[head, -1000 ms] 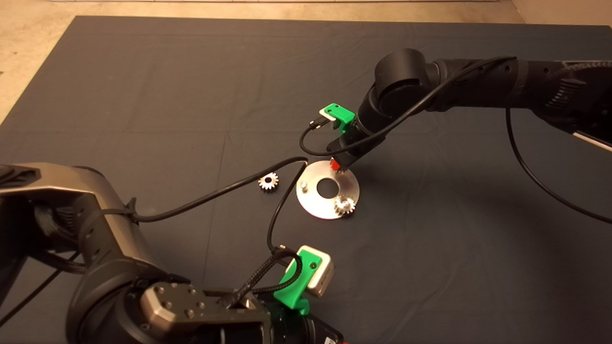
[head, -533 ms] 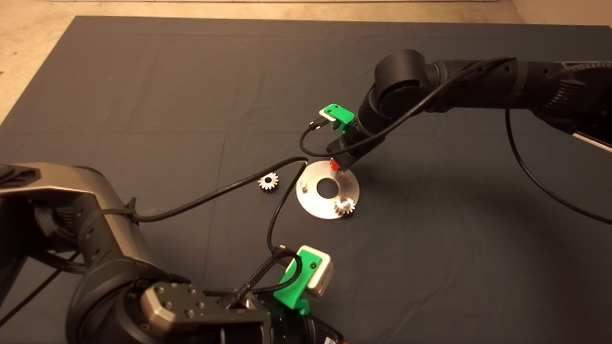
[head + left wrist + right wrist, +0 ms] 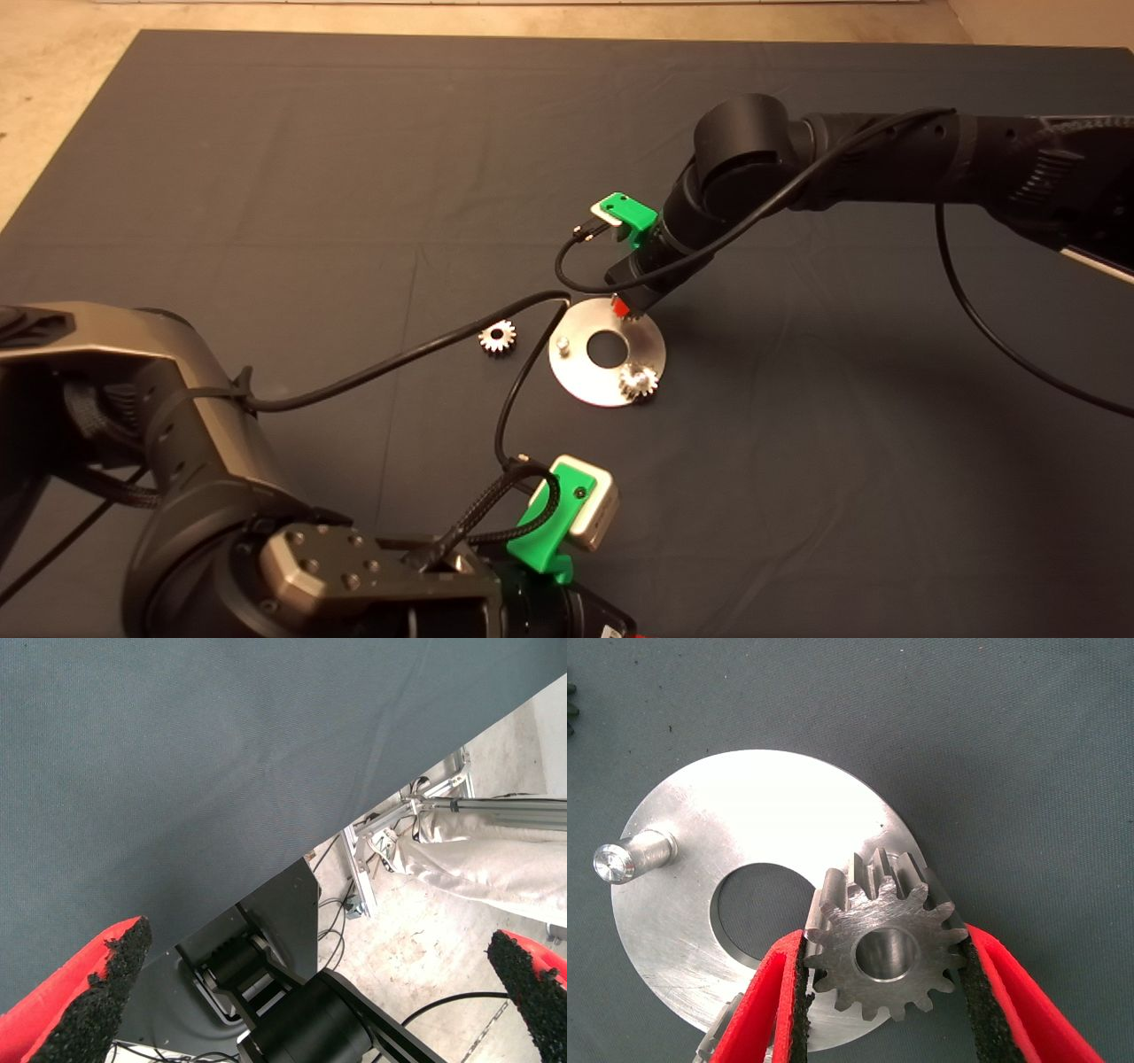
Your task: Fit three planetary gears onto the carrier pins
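My right gripper [image 3: 623, 307] is shut on a planetary gear [image 3: 886, 943], held by its teeth between the two red fingers [image 3: 775, 1010] over the far edge of the shiny carrier disc [image 3: 580, 372]. The gear hides the pin below it, if there is one. One bare carrier pin [image 3: 562, 341] stands on the disc's left side and also shows in the right wrist view [image 3: 633, 855]. A second gear [image 3: 636, 381] sits on the disc's near right part. A third gear [image 3: 497, 337] lies loose on the mat to the left of the disc. My left gripper [image 3: 314, 966] is open and parked at the mat's near edge.
A black cable [image 3: 523, 372] from the left arm arcs across the mat just left of the disc. The left wrist camera mount [image 3: 567, 509] sits in front of the disc. Past the mat's edge the left wrist view shows floor and a metal frame [image 3: 416, 815].
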